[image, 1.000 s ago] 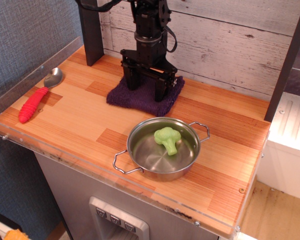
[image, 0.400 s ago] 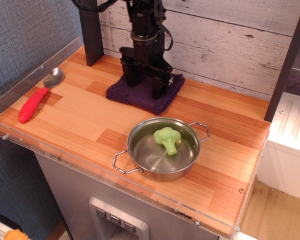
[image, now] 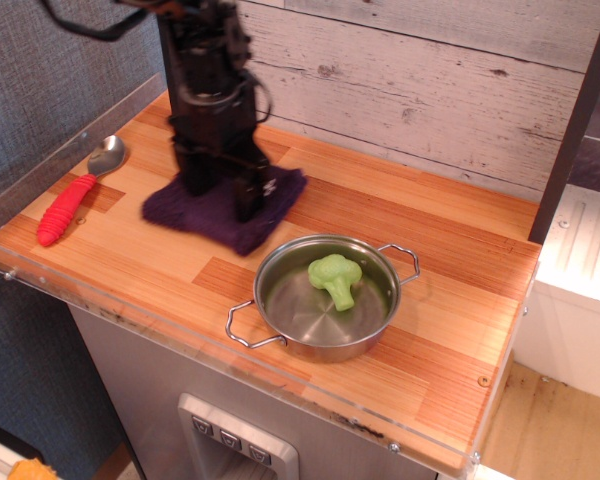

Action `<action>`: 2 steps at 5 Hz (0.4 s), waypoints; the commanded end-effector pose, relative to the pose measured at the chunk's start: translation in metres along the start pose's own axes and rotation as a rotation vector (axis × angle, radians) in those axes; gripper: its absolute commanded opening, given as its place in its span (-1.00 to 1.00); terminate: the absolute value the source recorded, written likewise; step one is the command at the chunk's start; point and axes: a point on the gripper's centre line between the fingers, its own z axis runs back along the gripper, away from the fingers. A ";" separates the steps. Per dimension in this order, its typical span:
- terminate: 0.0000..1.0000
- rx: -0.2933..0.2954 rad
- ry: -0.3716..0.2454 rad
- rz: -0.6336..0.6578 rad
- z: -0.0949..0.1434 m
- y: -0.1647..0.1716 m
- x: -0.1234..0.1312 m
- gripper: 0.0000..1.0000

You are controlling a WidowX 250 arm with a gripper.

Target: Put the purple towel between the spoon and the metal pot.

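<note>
Even, bright lighting; the arm (image: 212, 90) and the towel are motion-blurred, everything else sharp.

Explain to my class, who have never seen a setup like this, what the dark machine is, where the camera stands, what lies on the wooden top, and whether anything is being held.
There is one view, taken from in front of and above a small wooden counter. The dark machine is a robot arm reaching down from the back; its lower end is a gripper, two fingers that can pinch things. The picture is blurred there, but the fingers are open and hold nothing. They stand on the purple towel, which lies flat on the wood. To its left lies a spoon with a red handle and a silver bowl. In front and to the right stands a shallow metal pot with two wire handles, and a green toy broccoli sits inside it. The towel lies roughly between spoon and pot, close to the pot's rim.
</note>
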 end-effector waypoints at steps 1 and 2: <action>-1.00 -0.027 0.121 -0.011 -0.013 0.010 -0.081 1.00; -1.00 -0.010 0.134 -0.053 -0.012 0.006 -0.098 1.00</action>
